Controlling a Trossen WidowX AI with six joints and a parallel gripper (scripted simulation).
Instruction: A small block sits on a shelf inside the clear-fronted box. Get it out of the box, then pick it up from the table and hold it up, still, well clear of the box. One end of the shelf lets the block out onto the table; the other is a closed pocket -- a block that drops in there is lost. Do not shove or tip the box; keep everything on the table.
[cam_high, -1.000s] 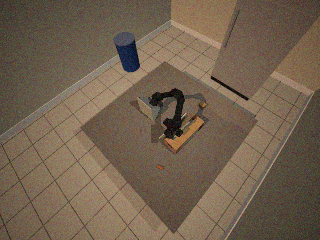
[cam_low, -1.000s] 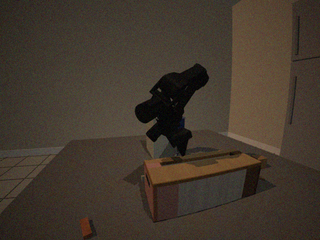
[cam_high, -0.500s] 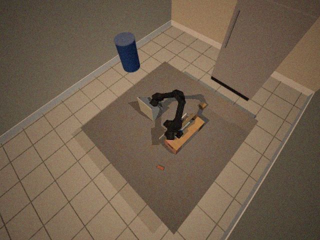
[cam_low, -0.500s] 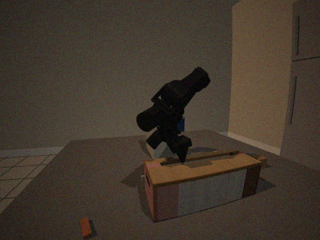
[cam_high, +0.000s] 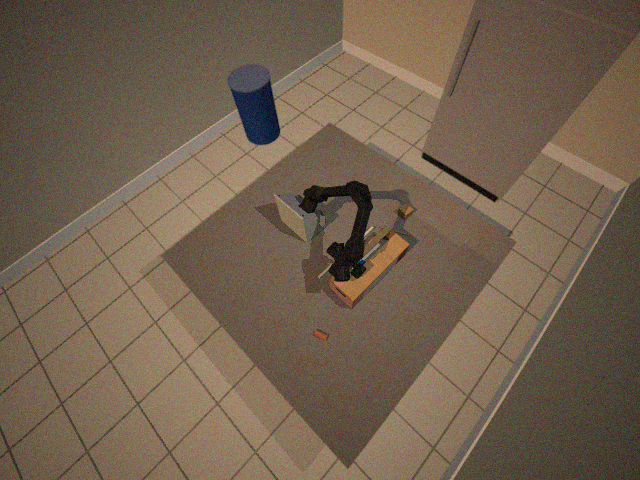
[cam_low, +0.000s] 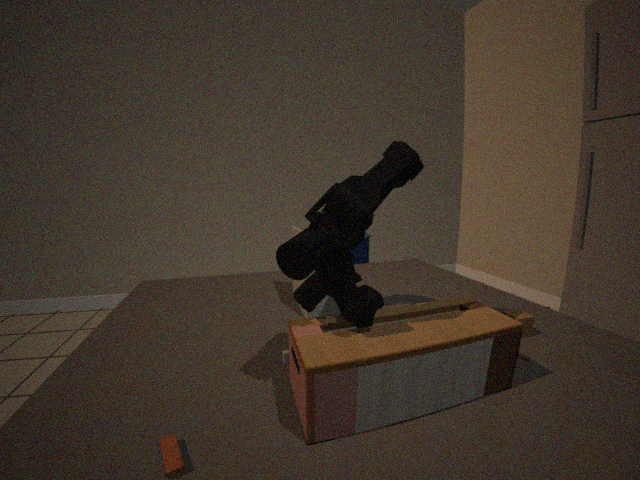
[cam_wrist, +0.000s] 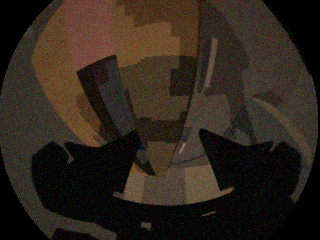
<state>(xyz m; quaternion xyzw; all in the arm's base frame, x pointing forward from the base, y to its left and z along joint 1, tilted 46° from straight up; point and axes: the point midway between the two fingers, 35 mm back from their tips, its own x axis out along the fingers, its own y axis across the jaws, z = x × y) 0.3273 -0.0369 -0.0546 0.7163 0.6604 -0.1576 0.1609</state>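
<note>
The box (cam_high: 385, 255) (cam_low: 413, 338) (cam_wrist: 63, 70) has an orange-brown top with a long slot, a pink end and a pale clear front. It stands in the middle of the table. My gripper (cam_high: 353, 270) (cam_low: 362, 319) (cam_wrist: 171, 131) is open with nothing between the fingers. Its fingertips reach down at the slot near the pink end. A small blue block (cam_high: 362, 261) shows right beside the fingers on the box top side. In the exterior view and the wrist view the block is hidden.
A small orange block (cam_high: 321, 334) (cam_low: 171, 453) lies on the table in front of the box. A small tan block (cam_high: 405, 210) lies past the box's far end. A grey wedge (cam_high: 295, 217) stands by the arm's base. A blue bin (cam_high: 254, 103) and a tall cabinet (cam_high: 506, 93) stand off the table.
</note>
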